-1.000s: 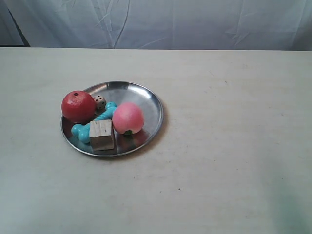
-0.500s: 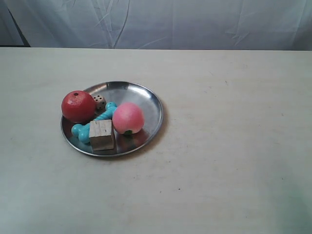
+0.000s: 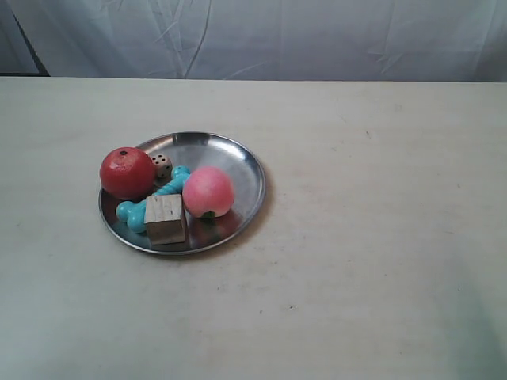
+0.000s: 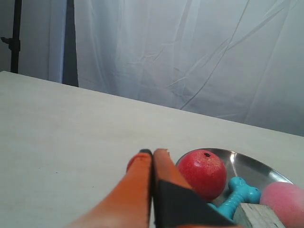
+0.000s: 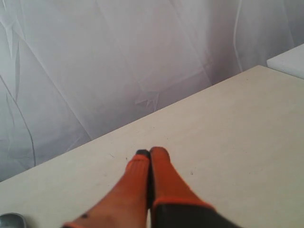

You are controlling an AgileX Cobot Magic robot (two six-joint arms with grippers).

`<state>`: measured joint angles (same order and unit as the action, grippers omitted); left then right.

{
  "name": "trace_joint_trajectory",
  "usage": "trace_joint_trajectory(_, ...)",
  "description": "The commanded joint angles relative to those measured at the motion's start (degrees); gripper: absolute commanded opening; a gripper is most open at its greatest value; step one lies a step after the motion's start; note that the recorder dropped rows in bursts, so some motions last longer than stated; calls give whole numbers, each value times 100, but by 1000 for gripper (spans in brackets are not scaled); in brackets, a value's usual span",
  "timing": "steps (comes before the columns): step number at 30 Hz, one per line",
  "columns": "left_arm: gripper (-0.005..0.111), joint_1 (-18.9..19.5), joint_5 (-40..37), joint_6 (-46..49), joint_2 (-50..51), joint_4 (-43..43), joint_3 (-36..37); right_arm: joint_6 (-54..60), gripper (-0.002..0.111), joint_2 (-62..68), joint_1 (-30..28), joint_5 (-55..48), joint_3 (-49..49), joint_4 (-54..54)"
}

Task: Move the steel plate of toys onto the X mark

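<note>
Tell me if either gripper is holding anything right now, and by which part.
Nothing is held. The left gripper and right gripper both have jaws shut and empty; the plate rests on the table, ungripped.

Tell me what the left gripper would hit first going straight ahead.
Probably nothing near: the left gripper, shut, points just beside the red apple, over bare table toward the white curtain. Depth is unclear, so it may graze the apple.

Soft light, mild sheen on steel plate (image 3: 231, 164)
</note>
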<state>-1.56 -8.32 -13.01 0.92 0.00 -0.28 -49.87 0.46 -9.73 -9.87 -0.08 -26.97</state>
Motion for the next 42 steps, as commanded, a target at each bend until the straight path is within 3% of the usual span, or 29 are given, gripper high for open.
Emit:
trace_joint_trajectory(1, 0, -32, 52, -2, -20, 0, 28, 45, -1, -46, 13, 61, 8, -78)
trace_joint_trajectory(42, 0, -32, 83, -2, -20, 0, 28, 44, -1, -46, 13, 16, 8, 53)
